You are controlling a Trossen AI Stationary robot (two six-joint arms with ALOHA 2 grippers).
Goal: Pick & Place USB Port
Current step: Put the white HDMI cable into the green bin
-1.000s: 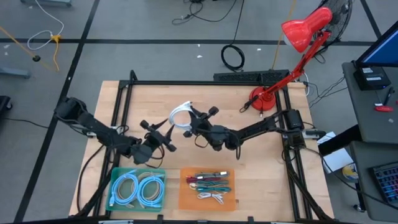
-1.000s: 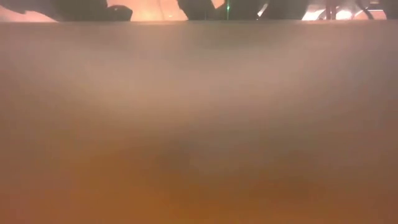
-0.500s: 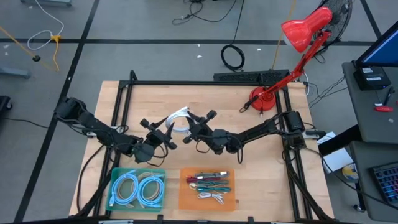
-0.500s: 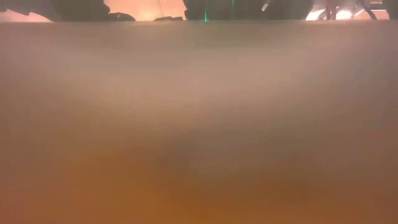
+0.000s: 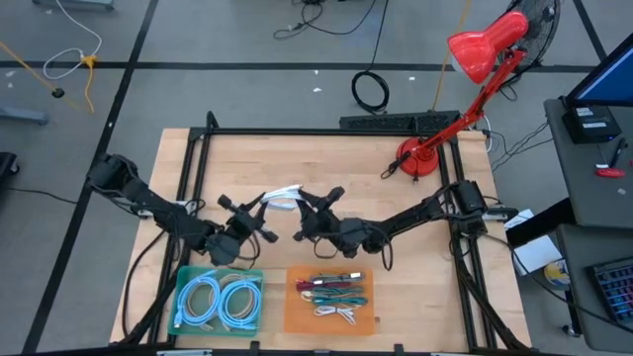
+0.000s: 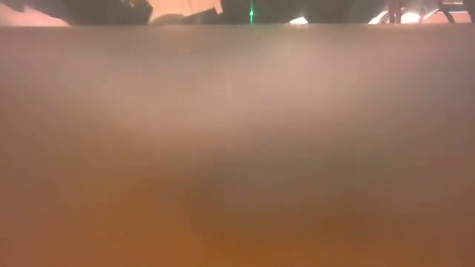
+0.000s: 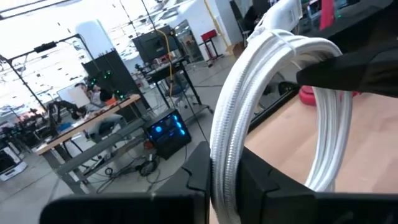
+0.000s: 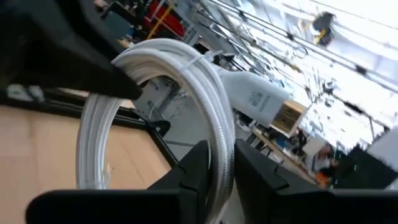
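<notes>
The right pincer (image 8: 222, 163) has its two dark fingers (image 8: 194, 167) closed around a coiled white USB cable (image 8: 186, 93), whose connector (image 8: 258, 102) juts toward 3 o'clock. The other arm's dark fingertip (image 8: 81, 65) meets the coil at 10 o'clock (touching it). The wooden surface (image 8: 37, 149) lies behind.

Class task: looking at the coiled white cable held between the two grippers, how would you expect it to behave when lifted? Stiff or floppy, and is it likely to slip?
The white cable looks bundled into a tied coil, so it probably keeps its loop shape yet flexes. Its braided-looking sheath likely resists slipping. The connector end may dangle and swing.
</notes>
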